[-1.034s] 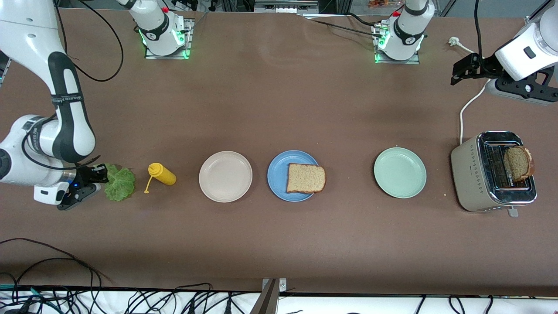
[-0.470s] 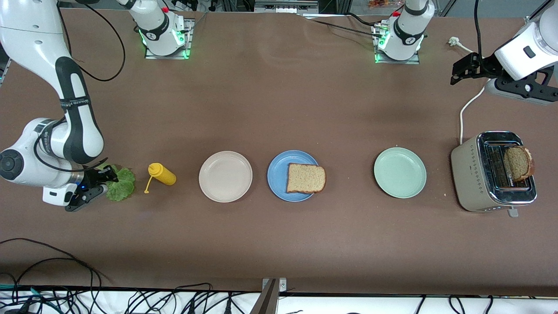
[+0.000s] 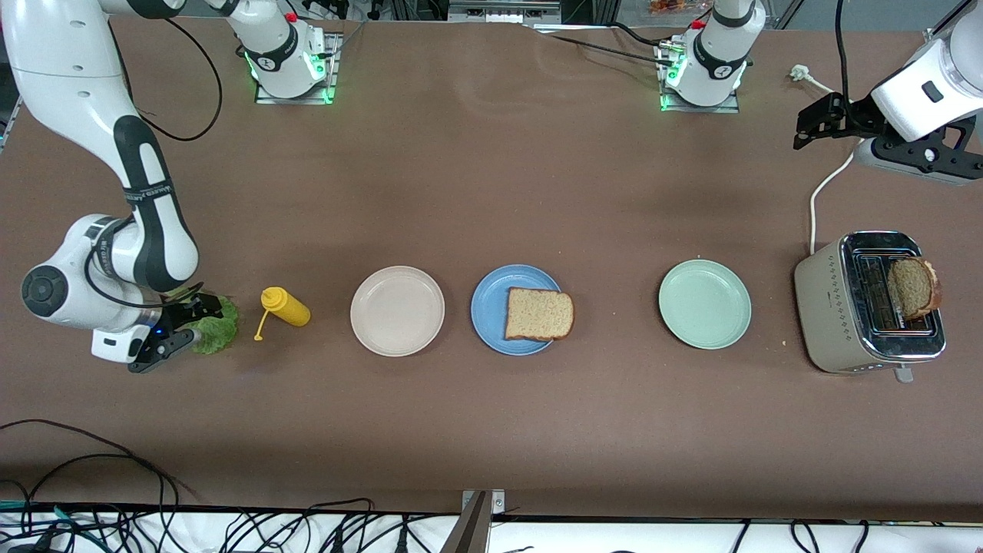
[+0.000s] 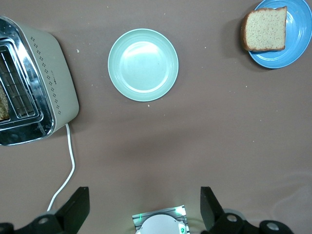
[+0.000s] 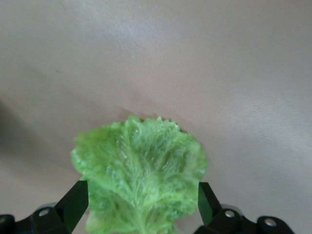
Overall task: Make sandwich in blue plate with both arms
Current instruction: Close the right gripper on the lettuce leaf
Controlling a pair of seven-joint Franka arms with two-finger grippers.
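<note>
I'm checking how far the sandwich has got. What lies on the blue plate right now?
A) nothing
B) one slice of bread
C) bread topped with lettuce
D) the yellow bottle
B: a single bread slice lies on the blue plate, overhanging its rim, with nothing on top.

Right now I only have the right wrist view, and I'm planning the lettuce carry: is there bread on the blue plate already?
Observer: Yes, one bread slice lies on the blue plate, overhanging its rim.
Operator: What sits between the lettuce and that plate?
Observer: A yellow squeeze bottle, then a beige plate.
Operator: The second slice?
Observer: Sticking up from the toaster at the left arm's end.
</note>
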